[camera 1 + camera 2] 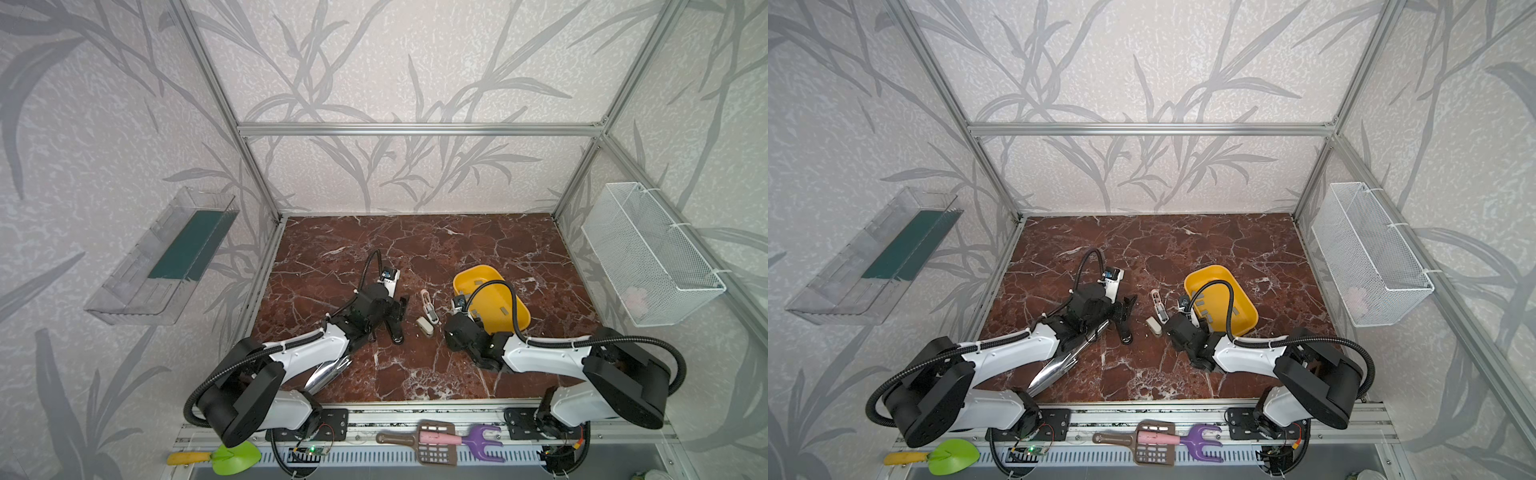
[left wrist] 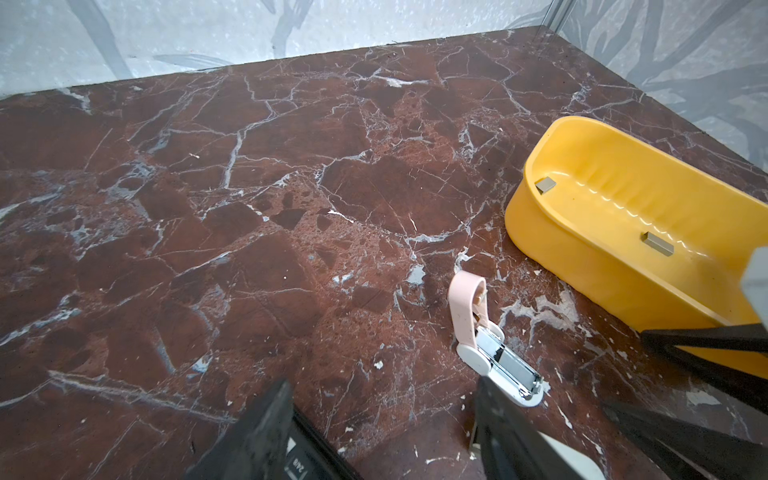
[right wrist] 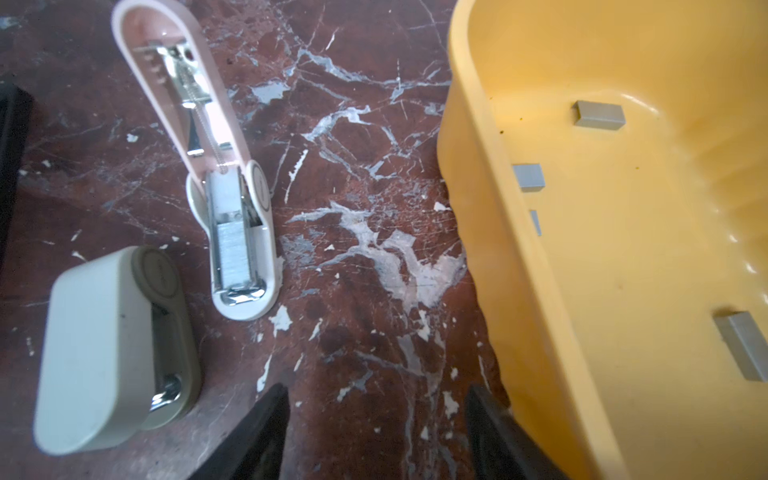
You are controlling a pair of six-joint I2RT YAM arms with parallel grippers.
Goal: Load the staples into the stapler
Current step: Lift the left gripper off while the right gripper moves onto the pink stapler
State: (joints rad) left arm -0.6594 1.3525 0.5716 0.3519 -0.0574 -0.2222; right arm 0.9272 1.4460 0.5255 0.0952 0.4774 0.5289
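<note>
A pink stapler (image 3: 232,199) lies hinged open on the marble table, and a strip of grey staples (image 3: 232,249) sits in its metal channel. It shows in both top views at mid-table (image 1: 428,305) (image 1: 1158,305). More staples (image 3: 598,114) lie loose in the yellow tray (image 3: 519,311). My right gripper (image 3: 378,399) hovers open and empty over bare marble between the stapler and the tray wall. My left gripper (image 2: 382,399) is open too, just left of the pink stapler (image 2: 494,349), holding nothing.
A closed beige stapler (image 3: 104,345) lies beside the pink one. A black stapler (image 1: 395,328) sits under my left gripper and a long chrome tool (image 1: 328,374) under the left arm. A wire basket (image 1: 648,257) hangs on the right wall, a clear shelf (image 1: 162,257) on the left.
</note>
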